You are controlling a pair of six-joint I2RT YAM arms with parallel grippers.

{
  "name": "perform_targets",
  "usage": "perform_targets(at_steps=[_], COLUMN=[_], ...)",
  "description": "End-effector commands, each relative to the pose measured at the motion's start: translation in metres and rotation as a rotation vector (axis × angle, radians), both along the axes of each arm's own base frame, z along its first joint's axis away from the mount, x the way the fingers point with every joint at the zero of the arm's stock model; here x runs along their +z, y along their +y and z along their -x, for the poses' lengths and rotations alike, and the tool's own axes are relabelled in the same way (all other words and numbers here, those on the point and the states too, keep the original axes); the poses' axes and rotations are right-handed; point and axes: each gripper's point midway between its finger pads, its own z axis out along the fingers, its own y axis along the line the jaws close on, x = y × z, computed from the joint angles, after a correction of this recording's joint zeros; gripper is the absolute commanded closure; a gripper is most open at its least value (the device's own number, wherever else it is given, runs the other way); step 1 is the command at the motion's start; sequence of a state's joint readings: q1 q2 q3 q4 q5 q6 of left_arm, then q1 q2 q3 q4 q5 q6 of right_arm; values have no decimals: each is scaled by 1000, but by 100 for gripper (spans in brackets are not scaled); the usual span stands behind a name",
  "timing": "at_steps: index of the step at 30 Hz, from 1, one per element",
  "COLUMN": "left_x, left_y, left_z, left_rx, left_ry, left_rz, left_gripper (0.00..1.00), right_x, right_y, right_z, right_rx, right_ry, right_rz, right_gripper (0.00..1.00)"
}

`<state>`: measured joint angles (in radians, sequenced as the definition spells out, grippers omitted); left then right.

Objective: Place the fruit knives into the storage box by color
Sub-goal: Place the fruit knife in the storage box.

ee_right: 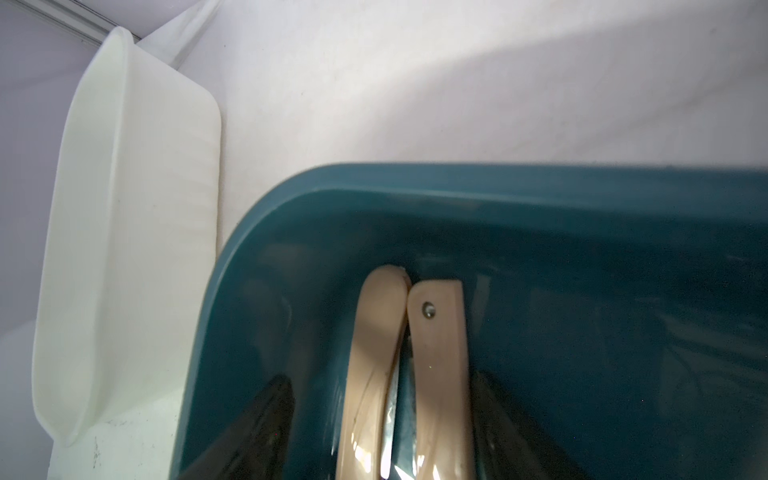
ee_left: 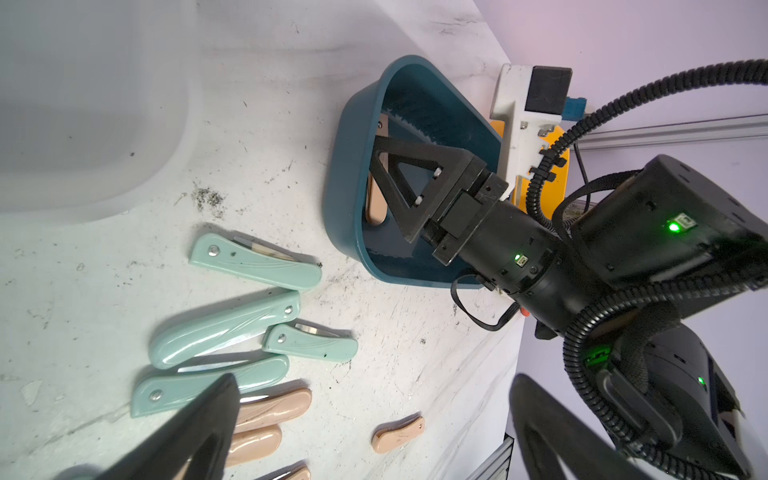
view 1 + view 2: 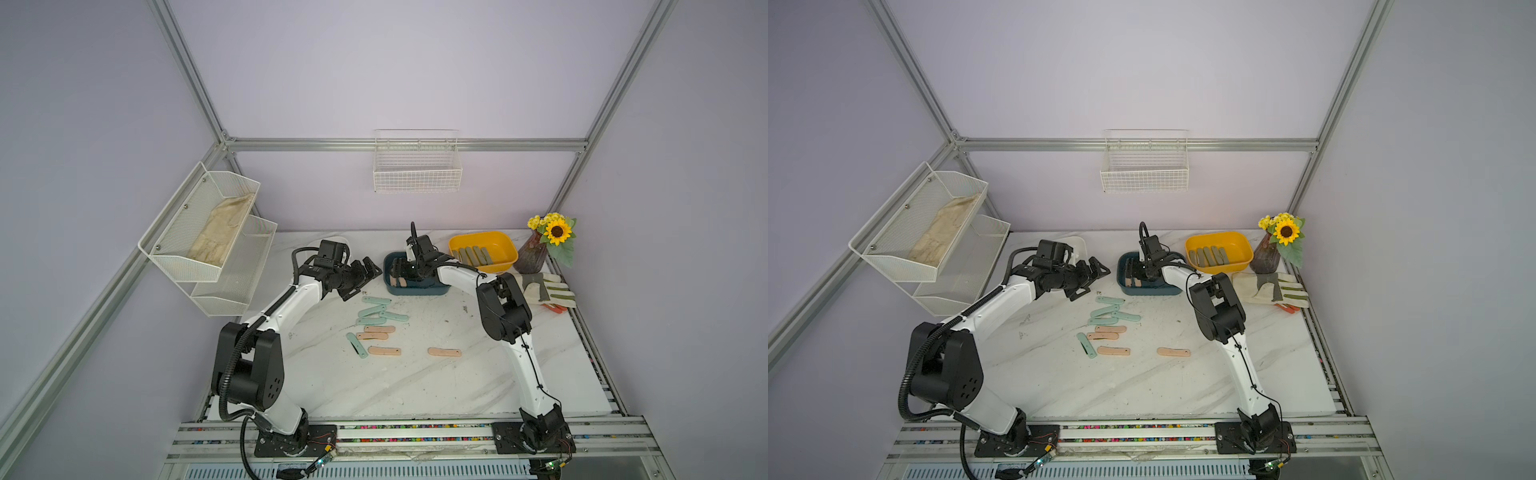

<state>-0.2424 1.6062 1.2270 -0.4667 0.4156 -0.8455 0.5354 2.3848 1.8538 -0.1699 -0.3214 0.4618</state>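
Far left at the back of the bench (image 3: pixel 415 382): white box (image 1: pixel 124 208), no knife showing in the part visible; probably kept for the mint colour. Just in front of it hangs the left pincer (image 3: pixel 362 280), jaws spread wide and empty, near the mint fruit knives (image 3: pixel 371 310): five, bunched mid-bench, some overlapping. It looks poised for that pile. Toward the front edge lie four peach fruit knives (image 3: pixel 384 351), loose, one well apart to the right. Centre back: teal box (image 3: pixel 419 291) with two peach knives (image 1: pixel 440 353) side by side against an end wall. The right pincer (image 3: pixel 400 271) is down inside, jaws parted astride the pair, one finger clear of them, so pinching nothing; reads as the placing step for peach. Right of it: yellow box (image 3: pixel 509 245), olive knives (image 3: pixel 473 255) laid parallel; that colour seems sorted. Far right: work glove (image 3: pixel 548 291) and sunflower vase (image 3: pixel 532 253), no part in the sort. Materials: boxes are smooth moulded plastic with rounded corners and sloped walls. Knives are glossy plastic bars with rounded ends and a metal rivet near one end; a blade edge shows on some mint ones. The bench is a white marble-look slab, scuffed, speckled with dark grit.
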Motion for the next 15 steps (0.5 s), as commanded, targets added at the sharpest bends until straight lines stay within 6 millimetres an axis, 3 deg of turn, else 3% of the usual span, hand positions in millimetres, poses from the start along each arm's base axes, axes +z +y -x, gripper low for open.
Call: perform_targets(at_steps=[1,9,15], left_x=[42,42,41], left_y=[-2,-3,-3], left_z=[-19,-19,-16], left_rx=[-9,-14,-14], left_ry=[-115,-113,-109], left_rz=[19,24,24], left_gripper=[0,0,0], right_x=[-13,-7,27], right_y=[-13,-22,-22], right_z=[10,18,17], right_rx=[-14,-7,-7], right_ry=[47,37,-5], right_rz=[37,56,31], right_gripper=[28,29,29])
